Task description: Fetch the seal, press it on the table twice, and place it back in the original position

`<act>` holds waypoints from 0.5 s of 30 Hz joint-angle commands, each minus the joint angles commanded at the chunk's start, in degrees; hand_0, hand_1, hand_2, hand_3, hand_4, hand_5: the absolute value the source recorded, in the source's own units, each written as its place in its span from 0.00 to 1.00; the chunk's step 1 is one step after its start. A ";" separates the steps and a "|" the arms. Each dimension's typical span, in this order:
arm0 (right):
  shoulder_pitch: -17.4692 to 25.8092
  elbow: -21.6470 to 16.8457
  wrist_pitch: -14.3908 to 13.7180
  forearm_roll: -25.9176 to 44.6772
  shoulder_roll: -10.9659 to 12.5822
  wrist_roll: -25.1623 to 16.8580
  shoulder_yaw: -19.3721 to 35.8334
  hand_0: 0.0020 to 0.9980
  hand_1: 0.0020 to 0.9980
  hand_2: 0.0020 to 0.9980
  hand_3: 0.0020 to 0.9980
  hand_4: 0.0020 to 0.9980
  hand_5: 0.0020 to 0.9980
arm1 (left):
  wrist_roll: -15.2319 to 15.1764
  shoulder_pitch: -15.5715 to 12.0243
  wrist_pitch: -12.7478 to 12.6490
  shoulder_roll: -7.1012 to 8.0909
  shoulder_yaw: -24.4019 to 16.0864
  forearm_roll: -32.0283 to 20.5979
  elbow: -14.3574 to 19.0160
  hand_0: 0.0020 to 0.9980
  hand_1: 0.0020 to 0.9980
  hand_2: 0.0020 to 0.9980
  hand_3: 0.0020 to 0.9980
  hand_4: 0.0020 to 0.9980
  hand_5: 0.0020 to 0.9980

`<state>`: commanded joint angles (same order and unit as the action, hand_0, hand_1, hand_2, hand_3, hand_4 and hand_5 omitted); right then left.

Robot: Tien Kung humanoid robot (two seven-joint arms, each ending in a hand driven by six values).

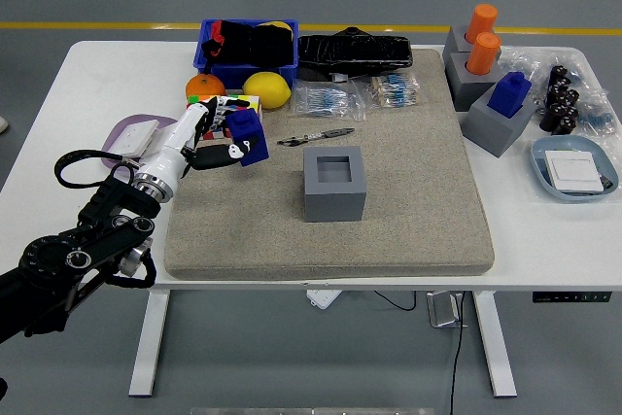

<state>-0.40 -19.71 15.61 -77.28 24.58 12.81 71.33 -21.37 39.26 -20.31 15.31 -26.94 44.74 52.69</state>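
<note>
— What has your left hand [204,138] got?

— Its black fingers [216,154] are closed around the blue seal [247,135]. You hold it tilted, lifted clear of the grey mat [408,191], above the mat's far left corner.

— And just past the seal?

— The two colour cubes [225,102] sit right behind it, partly hidden by your hand, with the orange [203,85] and the lemon [267,89] beyond them and the blue bin [248,46] at the table's far edge. A purple dish [124,135] lies off the mat by the table's left edge, beside your wrist.

— Where is the grey holder?

— The empty grey block [334,183] stands near the mat's middle, well apart from the seal. A pen [316,135] lies between them, nearer the far edge.

— Anything on the right?

— A second blue seal [508,93] sits in its own grey block at the mat's far right corner.
</note>
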 joint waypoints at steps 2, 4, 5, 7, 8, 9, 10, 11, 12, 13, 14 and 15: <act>-0.02 -0.04 0.01 0.02 -0.02 0.00 -0.02 0.87 0.79 0.79 0.76 0.87 0.52 | 0.32 0.59 0.22 -0.12 -0.07 0.44 2.31 0.74 0.54 0.51 0.73 0.70 0.00; -0.04 -0.03 0.03 0.05 -0.01 0.00 -0.11 0.87 0.79 0.79 0.76 0.87 0.52 | 0.80 1.44 0.45 -0.29 0.36 1.18 4.17 0.74 0.54 0.51 0.73 0.70 0.00; -0.06 -0.03 0.03 0.06 0.01 0.00 -0.18 0.87 0.79 0.79 0.76 0.87 0.52 | 1.09 1.89 0.56 -0.39 0.65 1.58 4.78 0.74 0.54 0.51 0.73 0.70 0.00; -0.08 -0.04 0.03 0.11 0.06 -0.01 -0.30 0.87 0.79 0.79 0.76 0.87 0.52 | 1.49 2.77 0.83 -0.61 1.41 1.77 5.62 0.74 0.54 0.51 0.73 0.70 0.00; -0.11 -0.04 0.03 0.12 0.09 -0.01 -0.37 0.87 0.79 0.79 0.76 0.87 0.52 | 1.62 3.16 0.95 -0.70 1.75 1.79 5.95 0.74 0.54 0.51 0.73 0.70 0.00; -0.22 -0.05 0.04 0.13 0.17 0.00 -0.52 0.87 0.79 0.79 0.76 0.87 0.52 | 1.79 3.83 1.13 -0.87 2.32 1.80 6.42 0.74 0.54 0.51 0.73 0.70 0.00; -0.25 -0.06 0.03 0.17 0.22 -0.02 -0.57 0.87 0.79 0.79 0.76 0.87 0.52 | 1.93 4.24 1.30 -1.03 2.73 1.77 6.67 0.74 0.54 0.51 0.73 0.70 0.00; -0.26 -0.07 0.03 0.19 0.24 -0.02 -0.60 0.87 0.79 0.79 0.76 0.87 0.52 | 2.00 4.45 1.39 -1.11 2.95 1.75 6.80 0.74 0.54 0.51 0.73 0.70 0.00; -0.30 -0.02 0.03 0.20 0.27 -0.01 -0.64 0.87 0.79 0.79 0.76 0.87 0.52 | 2.22 5.07 1.65 -1.40 3.71 1.85 7.07 0.74 0.54 0.51 0.73 0.70 0.00; -0.35 0.01 0.02 0.21 0.31 -0.01 -0.69 0.87 0.79 0.79 0.76 0.87 0.52 | 2.35 5.58 1.81 -1.68 4.42 1.81 7.20 0.74 0.54 0.51 0.73 0.70 0.00; -0.37 0.02 0.01 0.21 0.33 -0.01 -0.72 0.87 0.79 0.79 0.76 0.87 0.52 | 2.40 5.82 1.89 -1.83 4.78 1.77 7.25 0.74 0.54 0.51 0.73 0.70 0.00; -0.41 0.02 0.02 0.24 0.36 -0.01 -0.75 0.87 0.79 0.79 0.76 0.87 0.52 | 2.48 6.15 1.97 -2.05 5.36 1.76 7.24 0.74 0.54 0.51 0.73 0.70 0.00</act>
<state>-0.81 -19.69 15.62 -77.03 24.94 12.79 70.58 -18.89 45.41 -18.34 13.27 -21.58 46.50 59.93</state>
